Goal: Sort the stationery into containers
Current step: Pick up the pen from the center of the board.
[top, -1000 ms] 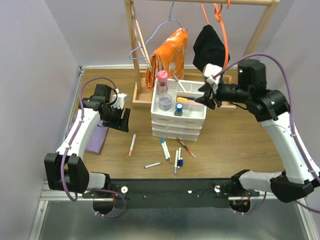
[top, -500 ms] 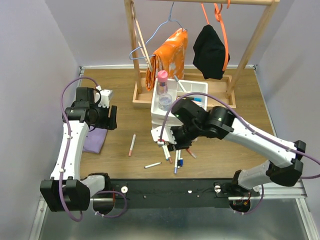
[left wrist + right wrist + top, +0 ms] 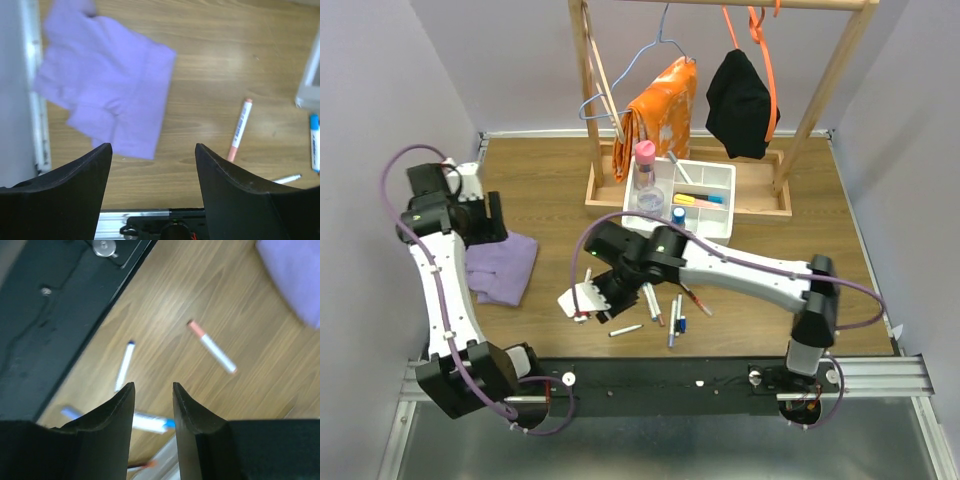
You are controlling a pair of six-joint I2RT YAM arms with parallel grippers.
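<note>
The white divided tray [image 3: 712,178] tops a small drawer unit; it holds a pink-capped bottle [image 3: 644,165], a blue-capped bottle [image 3: 678,214] and a few pens. Several pens [image 3: 653,303] lie on the table in front of it. My right gripper [image 3: 576,300] hangs well above the table near a white pen with a pink-orange cap [image 3: 212,347]. Its jaws [image 3: 153,385] stand narrowly apart and empty. My left gripper [image 3: 485,218] is at the far left above the purple cloth, wide open and empty [image 3: 152,147]. The same pen [image 3: 240,129] also shows in the left wrist view.
A purple cloth [image 3: 500,268] lies at the left edge and shows in the left wrist view [image 3: 110,100]. The wooden clothes rack [image 3: 595,190] with hanging garments stands behind the tray. A white blue-tipped pen [image 3: 124,366] lies near the black front rail [image 3: 45,330].
My right arm has swung from the tray down and left across the drawer front to above the table by the pink-capped pen. My left arm has drawn back to the far left.
</note>
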